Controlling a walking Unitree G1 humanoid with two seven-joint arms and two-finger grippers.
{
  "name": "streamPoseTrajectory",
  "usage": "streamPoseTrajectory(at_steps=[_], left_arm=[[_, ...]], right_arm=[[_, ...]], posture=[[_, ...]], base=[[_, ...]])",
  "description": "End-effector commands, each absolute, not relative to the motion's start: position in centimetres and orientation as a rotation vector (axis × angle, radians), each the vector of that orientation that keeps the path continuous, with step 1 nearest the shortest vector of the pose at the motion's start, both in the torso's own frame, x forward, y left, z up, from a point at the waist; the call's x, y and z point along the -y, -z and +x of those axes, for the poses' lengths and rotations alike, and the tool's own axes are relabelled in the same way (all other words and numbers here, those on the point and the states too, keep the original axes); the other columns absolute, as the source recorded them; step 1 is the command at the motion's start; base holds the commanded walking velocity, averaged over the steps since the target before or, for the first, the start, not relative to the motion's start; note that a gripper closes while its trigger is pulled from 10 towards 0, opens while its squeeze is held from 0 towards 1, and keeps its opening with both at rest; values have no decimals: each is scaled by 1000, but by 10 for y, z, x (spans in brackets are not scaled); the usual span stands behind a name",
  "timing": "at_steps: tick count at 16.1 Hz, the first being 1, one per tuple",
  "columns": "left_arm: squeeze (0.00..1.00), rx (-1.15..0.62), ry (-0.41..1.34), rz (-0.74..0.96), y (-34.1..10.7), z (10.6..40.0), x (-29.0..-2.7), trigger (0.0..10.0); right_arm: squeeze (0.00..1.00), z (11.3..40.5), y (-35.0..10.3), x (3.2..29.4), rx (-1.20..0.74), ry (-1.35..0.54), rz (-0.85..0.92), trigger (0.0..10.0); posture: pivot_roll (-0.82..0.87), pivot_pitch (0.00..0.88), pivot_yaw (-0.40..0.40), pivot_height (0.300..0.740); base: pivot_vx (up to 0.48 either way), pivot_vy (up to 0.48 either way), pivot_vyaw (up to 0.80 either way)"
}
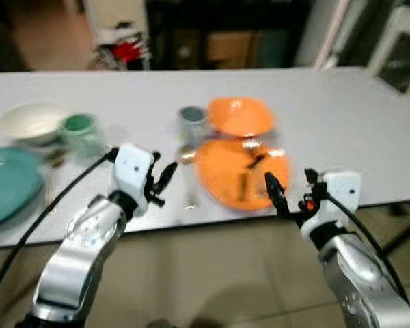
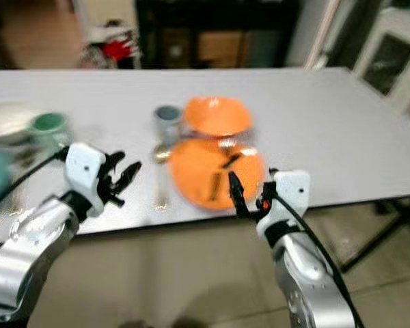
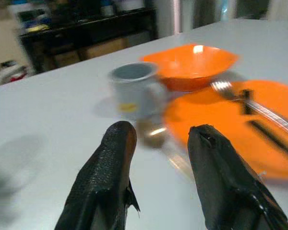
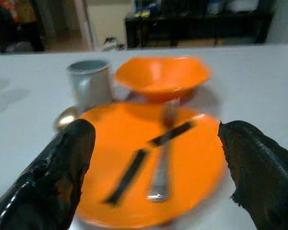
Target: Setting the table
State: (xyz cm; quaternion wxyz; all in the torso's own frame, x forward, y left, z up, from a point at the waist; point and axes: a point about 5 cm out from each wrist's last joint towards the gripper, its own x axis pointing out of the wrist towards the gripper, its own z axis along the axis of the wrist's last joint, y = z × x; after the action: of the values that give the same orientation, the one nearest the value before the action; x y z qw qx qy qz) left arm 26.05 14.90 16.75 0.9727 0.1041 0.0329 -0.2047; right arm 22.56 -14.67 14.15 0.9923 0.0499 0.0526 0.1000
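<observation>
Black fingers of my right gripper (image 1: 292,188) stand wide apart at the near edge of the white table (image 1: 342,123), holding nothing, just in front of the orange plate (image 4: 149,167). My left gripper (image 1: 162,183) hovers over the near table edge left of the plate, its fingers parted and empty. A fork (image 4: 162,163) lies on the plate with dark strips beside it. A spoon (image 4: 67,117) rests just left of the plate. Beyond it stand a grey mug (image 3: 132,88) and an orange bowl (image 3: 192,64). Far left sit a teal plate (image 1: 7,184), a green cup (image 1: 80,131) and a cream bowl (image 1: 33,121).
</observation>
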Motion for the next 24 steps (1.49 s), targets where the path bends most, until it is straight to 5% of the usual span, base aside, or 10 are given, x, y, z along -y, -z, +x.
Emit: streamPoseTrajectory(at_steps=[1,5,6,7,24], left_arm=[[0,-64,404,211,-169,260,-151,10000],[0,-55,386,213,-170,263,-149,10000],[0,-52,359,231,-171,265,-150,10000],[0,-44,348,245,-172,268,-150,10000],[0,-64,319,201,-172,266,-159,10000]], right_arm=[[1000,227,-146,144,-86,-224,113,10000],[1000,228,-143,148,-102,-209,97,10000],[812,229,-143,149,-106,-208,95,10000],[0,232,-143,151,-111,-201,96,10000],[0,251,-135,132,-240,-293,9,10000]], posture=[[54,0,-40,740],[54,0,-34,740],[51,0,-34,740],[51,0,-33,740],[70,0,-61,740]], base=[[0,259,0],[0,131,0],[0,-480,0],[0,-480,0],[95,0,188]])
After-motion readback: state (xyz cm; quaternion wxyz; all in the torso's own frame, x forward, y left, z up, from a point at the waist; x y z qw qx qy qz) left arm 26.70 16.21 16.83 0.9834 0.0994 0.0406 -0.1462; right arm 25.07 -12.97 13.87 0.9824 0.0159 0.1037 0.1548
